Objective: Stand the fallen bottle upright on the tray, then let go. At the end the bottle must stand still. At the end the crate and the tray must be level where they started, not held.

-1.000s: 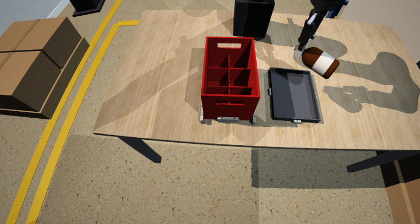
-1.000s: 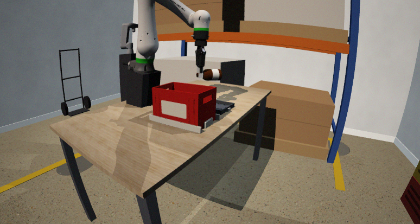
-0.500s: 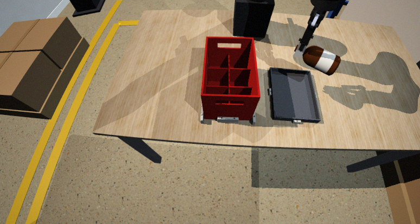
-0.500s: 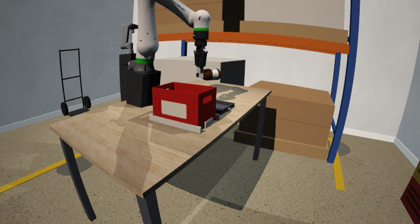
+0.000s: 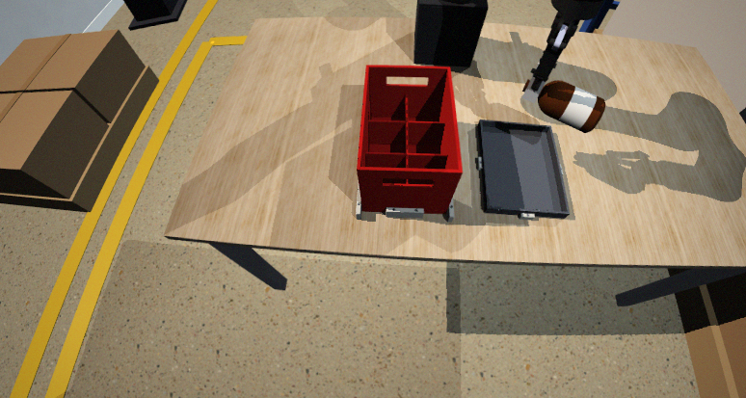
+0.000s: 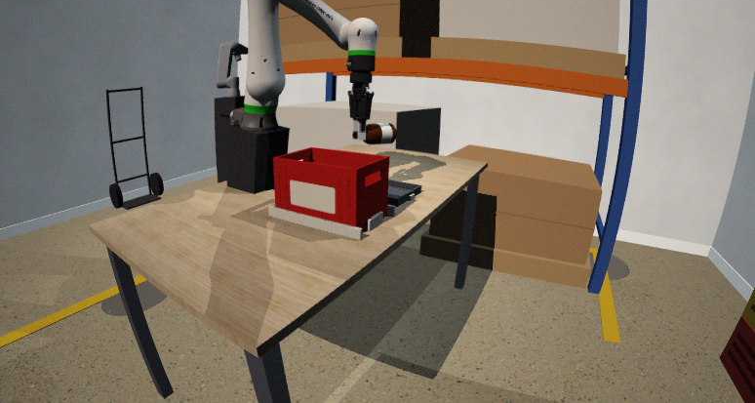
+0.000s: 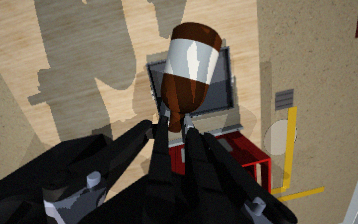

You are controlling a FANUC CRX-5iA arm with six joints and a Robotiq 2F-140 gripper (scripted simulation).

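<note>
My gripper [image 5: 532, 90] [image 6: 360, 131] [image 7: 175, 116] is clamped on the neck of the brown bottle [image 5: 572, 106] [image 6: 381, 133] [image 7: 191, 70], fingers pointing down. Bottle is up in the air above the table [image 5: 307, 134] [image 6: 211, 241] [image 7: 10, 30], lying about sideways, not upright, white label round its body. Base end points away from my fingers; the neck end pokes out a bit on their other side.

Tray [image 5: 568, 186] [image 6: 405, 194] [image 7: 230, 80]: dark, shallow, level on the table, not held. Bottle isn't touching it; in the top view it shows off past the tray's corner, toward my arm's side. In the wrist view the bottle overlaps the tray.

Red crate [image 5: 410, 192] [image 6: 331, 188] [image 7: 252, 162]: level, not held, just beside the tray, with dividers inside. Pale brackets [image 5: 404, 212] [image 6: 315, 223] stand at the crate's foot. My arm [image 6: 263, 35] stands on a black pedestal [image 5: 448, 30] [image 6: 253, 162] behind the crate in the top view.
</note>
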